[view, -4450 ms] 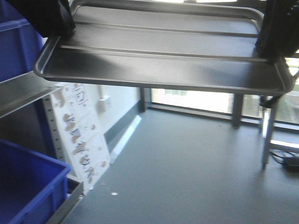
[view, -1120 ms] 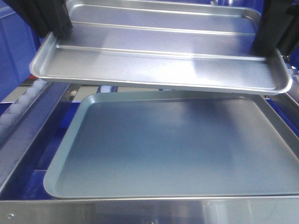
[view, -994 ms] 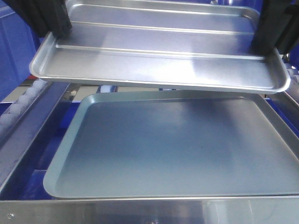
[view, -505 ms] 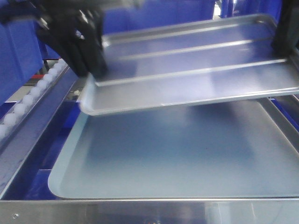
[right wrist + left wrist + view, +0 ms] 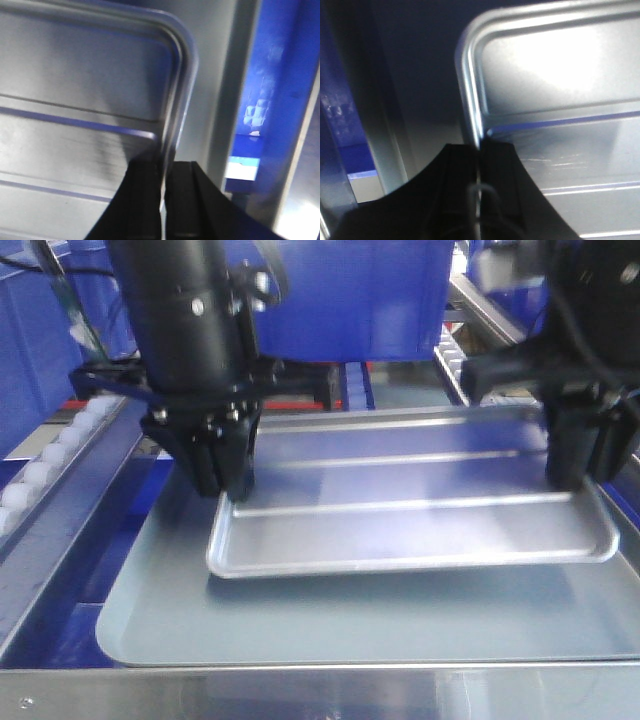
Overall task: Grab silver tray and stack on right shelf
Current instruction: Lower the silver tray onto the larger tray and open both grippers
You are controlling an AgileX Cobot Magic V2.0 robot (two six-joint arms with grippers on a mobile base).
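The silver tray (image 5: 410, 505), shiny with two long ridges, is held low over the larger dull grey-green tray (image 5: 330, 615) on the right shelf (image 5: 300, 692); whether the two trays touch I cannot tell. My left gripper (image 5: 222, 485) is shut on its left rim and my right gripper (image 5: 572, 478) is shut on its right rim. In the left wrist view the black fingers (image 5: 462, 170) pinch the silver tray's rim (image 5: 470, 100). The right wrist view shows my right gripper (image 5: 164, 172) clamped on the silver tray's rim (image 5: 175, 105) near a rounded corner.
A lane of white rollers (image 5: 45, 475) runs along the shelf's left side rail. A blue bin (image 5: 345, 300) stands behind the trays, another blue bin (image 5: 40, 350) at the far left. The steel front lip spans the bottom of the front view.
Both arms have carried the silver tray down and forward. It went from hanging tilted well above the grey-green tray to sitting level, low over it.
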